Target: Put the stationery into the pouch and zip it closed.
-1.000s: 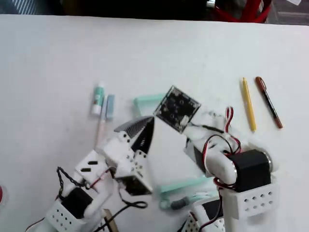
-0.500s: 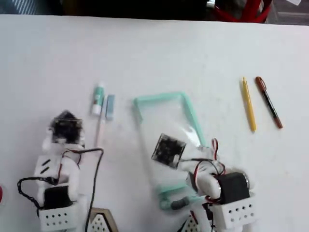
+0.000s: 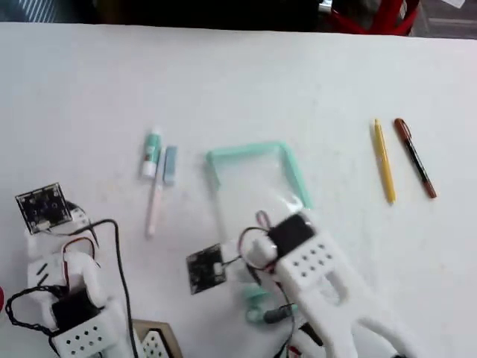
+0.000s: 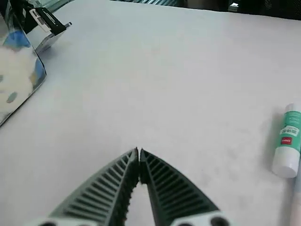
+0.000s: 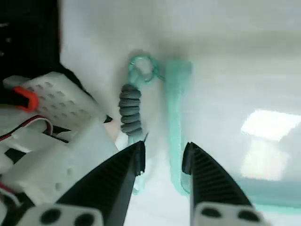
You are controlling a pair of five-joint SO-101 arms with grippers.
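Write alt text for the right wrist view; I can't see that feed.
The right gripper is open, with the mint-green edge strip of the clear pouch showing between its dark fingertips. Beside the strip lies a grey ribbed zipper pull.

Table (image 3: 298,82) — plain white, no pattern; pouch (image 3: 250,151) clear, edged in mint green; zip pull (image 5: 130,110) grey, ribbed in rings, hung on a mint loop; glue stick (image 4: 288,141) white with a green band and a small red mark; small block (image 3: 170,164) pale blue; thin pen (image 3: 154,201) pale pink; yellow pen (image 3: 384,160) plain yellow all along; brown pen (image 3: 414,158) dark reddish brown, darker toward one end; left arm (image 3: 67,306) and right arm (image 3: 320,272) white, strung with red and black wires; left gripper (image 4: 139,151) — dark grey-green, ridged in fine cross-lines; right gripper (image 5: 164,146) black, same ridging.
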